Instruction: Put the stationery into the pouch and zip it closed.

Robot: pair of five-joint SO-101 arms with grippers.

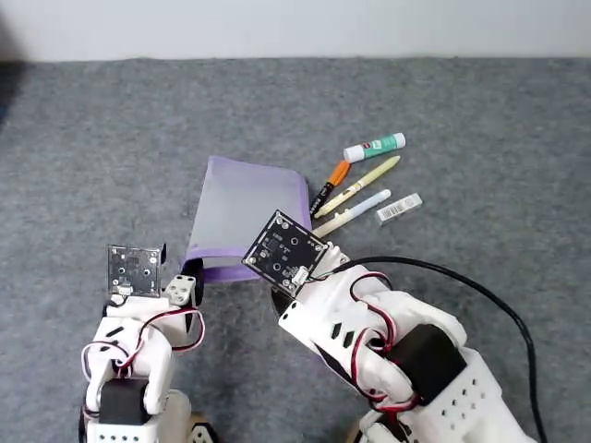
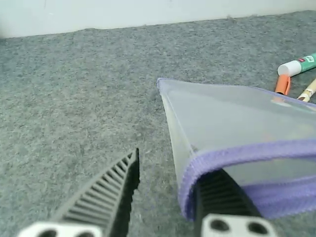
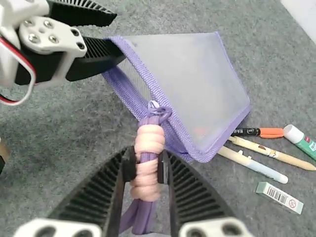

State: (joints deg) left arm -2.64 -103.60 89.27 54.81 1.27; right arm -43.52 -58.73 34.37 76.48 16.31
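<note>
The pouch point(image 1: 245, 208) is found at the centre of the grey mat point(image 1: 102, 138), with its zip along the raised, open near edge. The right gripper point(image 3: 147, 157) is clamped on the pink zip pull point(image 3: 148, 140) at that edge. The left gripper point(image 2: 170, 165) is part open at the near left corner. One finger point(image 2: 219, 192) is tucked under the purple hem, the other is clear of the pouch, and nothing is gripped. A marker point(image 1: 331, 187), two pens point(image 1: 362, 183), a glue stick point(image 1: 374, 147) and an eraser point(image 1: 399, 208) are noted just right of the pouch.
</note>
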